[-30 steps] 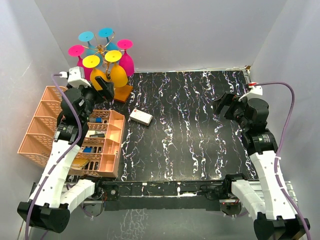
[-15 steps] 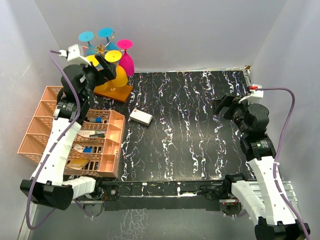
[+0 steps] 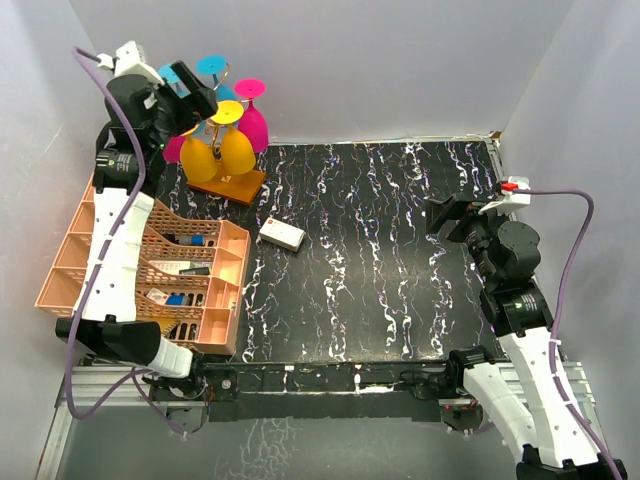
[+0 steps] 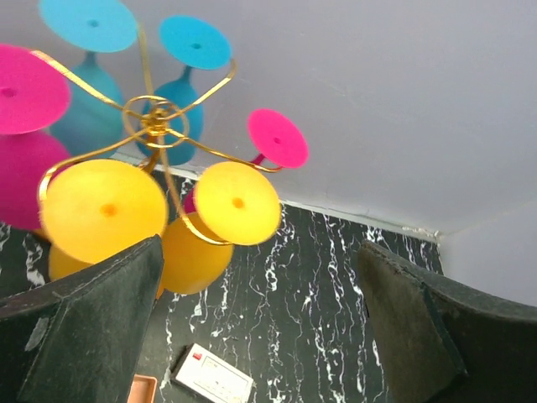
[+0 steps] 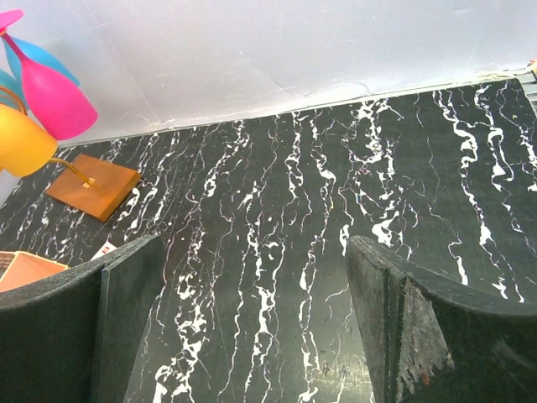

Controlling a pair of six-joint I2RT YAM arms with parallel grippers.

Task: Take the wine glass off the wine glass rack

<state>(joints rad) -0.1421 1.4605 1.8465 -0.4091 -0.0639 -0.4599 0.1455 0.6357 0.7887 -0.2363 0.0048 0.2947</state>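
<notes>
We find the left hand (image 4: pixel 260 245) released and empty, facing the yellow wine glass (image 4: pixel 237 202), which hangs inverted on the wine glass rack (image 4: pixel 156 116) at the far-left of the tabletop (image 3: pixel 380 250). The right hand (image 3: pixel 445 214) is released, well apart. Risk: a wide approach could knock the neighbouring glasses (image 4: pixel 101 210) or tip the rack.

We look down on a worktop (image 3: pixel 380 260) covered in a black sheet streaked with white veins, like marble. A plain, pale grey back wall (image 3: pixel 400 70) rises from its far edge. A left wall (image 3: pixel 40 110) and a right wall (image 3: pixel 590 100) of the same pale tone close it in at the sides. A dark rail (image 3: pixel 330 378) runs along the near edge. We find the light soft and even, with only faint shadows.
</notes>
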